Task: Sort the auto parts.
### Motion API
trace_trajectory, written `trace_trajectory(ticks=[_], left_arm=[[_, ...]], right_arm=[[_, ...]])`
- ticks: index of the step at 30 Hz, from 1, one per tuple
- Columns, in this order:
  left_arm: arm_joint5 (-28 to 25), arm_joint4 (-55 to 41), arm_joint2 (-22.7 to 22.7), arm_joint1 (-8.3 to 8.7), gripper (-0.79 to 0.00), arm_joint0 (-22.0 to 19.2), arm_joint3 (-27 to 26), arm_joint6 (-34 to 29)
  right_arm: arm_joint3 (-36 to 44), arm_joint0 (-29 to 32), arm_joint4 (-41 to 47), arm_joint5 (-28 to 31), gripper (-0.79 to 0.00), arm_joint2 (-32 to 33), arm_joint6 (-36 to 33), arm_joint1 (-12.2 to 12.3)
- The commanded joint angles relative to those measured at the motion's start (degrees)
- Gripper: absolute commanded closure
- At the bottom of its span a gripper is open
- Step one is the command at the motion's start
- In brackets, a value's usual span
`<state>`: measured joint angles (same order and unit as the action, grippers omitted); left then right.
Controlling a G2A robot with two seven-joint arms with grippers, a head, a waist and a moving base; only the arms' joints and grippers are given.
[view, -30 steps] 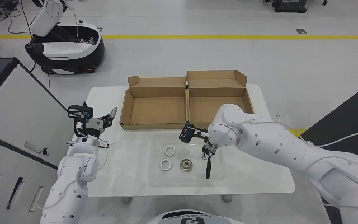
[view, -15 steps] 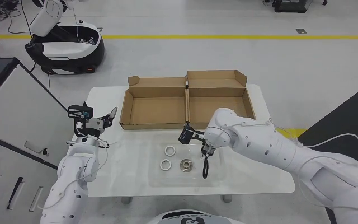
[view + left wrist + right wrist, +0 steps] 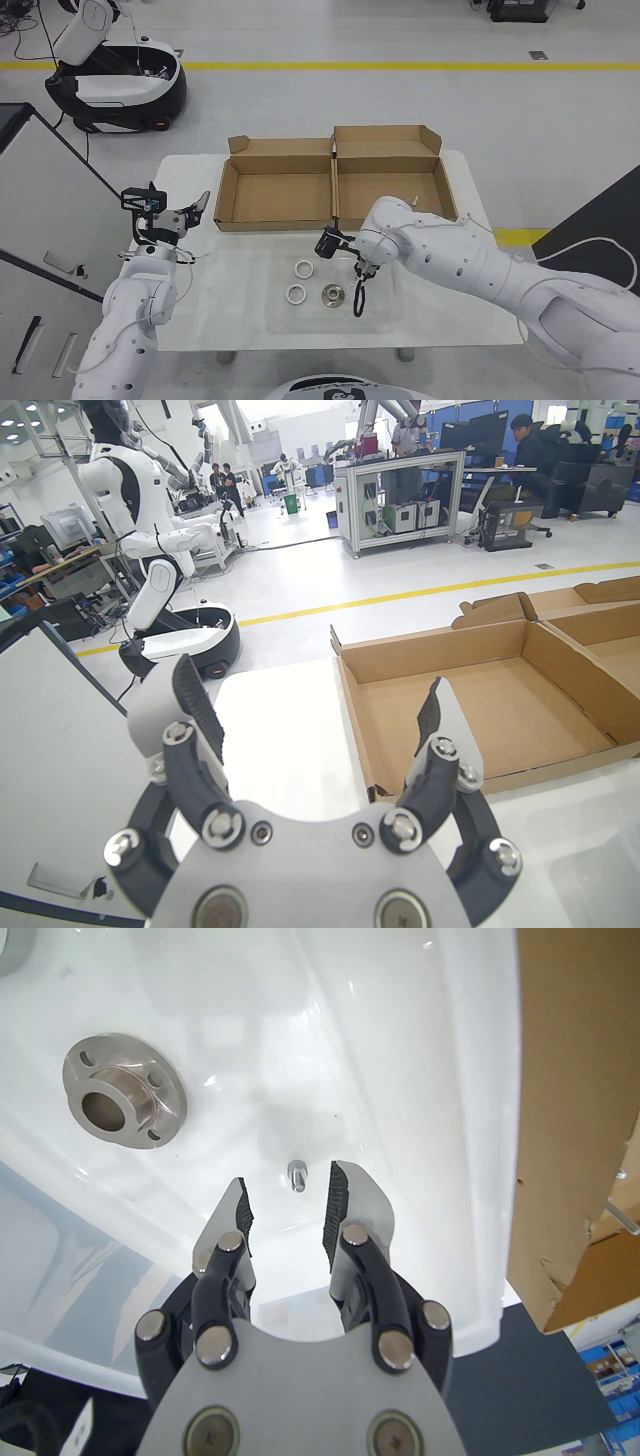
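— What sits nearest the robot?

— The right pincer (image 3: 289,1175), pointing down over a shallow glossy tray (image 3: 400,1078) on the white table (image 3: 220,290). Its jaws are partly open and hold nothing. A small silver bolt (image 3: 296,1176) lies on the tray and shows in the gap between the tips, touching neither.

— And beside it?

— A round silver metal flange with a centre bore (image 3: 124,1098) lies flat on the same tray, near the bolt but apart from it. Left of the flange are two white rings (image 3: 296,294), one just behind the other.

— The other arm?

— The left pincer (image 3: 311,672) hangs by the table's left edge, spread wide and empty, facing the left brown cardboard box (image 3: 275,195).

— And farthest off?

— That box and the right brown cardboard box (image 3: 390,185) stand side by side, touching, along the table's far edge, with their flaps open.
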<state>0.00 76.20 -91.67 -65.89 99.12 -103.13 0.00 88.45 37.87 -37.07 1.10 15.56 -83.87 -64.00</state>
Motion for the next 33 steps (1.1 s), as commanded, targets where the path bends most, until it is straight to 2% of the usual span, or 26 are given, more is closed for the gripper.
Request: trace_trajectory(ticks=[1,23,28,29,30,31,33], left_arm=[[0.00,0.00,0.00,0.00,-0.785,0.00,0.00,0.00],[0.00,0.00,0.00,0.00,-0.785,0.00,0.00,0.00],[0.00,0.00,0.00,0.00,-0.785,0.00,0.00,0.00],[0.00,0.00,0.00,0.00,-0.785,0.00,0.00,0.00],[0.00,0.00,0.00,0.00,-0.785,0.00,0.00,0.00],[0.00,0.00,0.00,0.00,-0.785,0.00,0.00,0.00],[0.00,0.00,0.00,0.00,-0.785,0.00,0.00,0.00]], right_arm=[[-0.52,0.09,-0.38,-0.31,-0.357,0.00,0.04,-0.30],[-4.28,1.63,-1.76,0.53,-0.296,1.52,-0.40,-2.49],[-3.76,1.96,-2.43,0.57,-0.185,2.10,-1.13,-2.58],[-3.63,2.03,-2.60,0.55,-0.126,2.22,-1.24,-2.59],[-3.55,2.11,-2.78,0.51,-0.034,2.32,-1.42,-2.59],[-3.41,2.17,-2.96,0.48,0.000,2.45,-1.55,-2.60],[-3.25,2.31,-3.27,0.54,0.000,2.64,-1.94,-2.62]])
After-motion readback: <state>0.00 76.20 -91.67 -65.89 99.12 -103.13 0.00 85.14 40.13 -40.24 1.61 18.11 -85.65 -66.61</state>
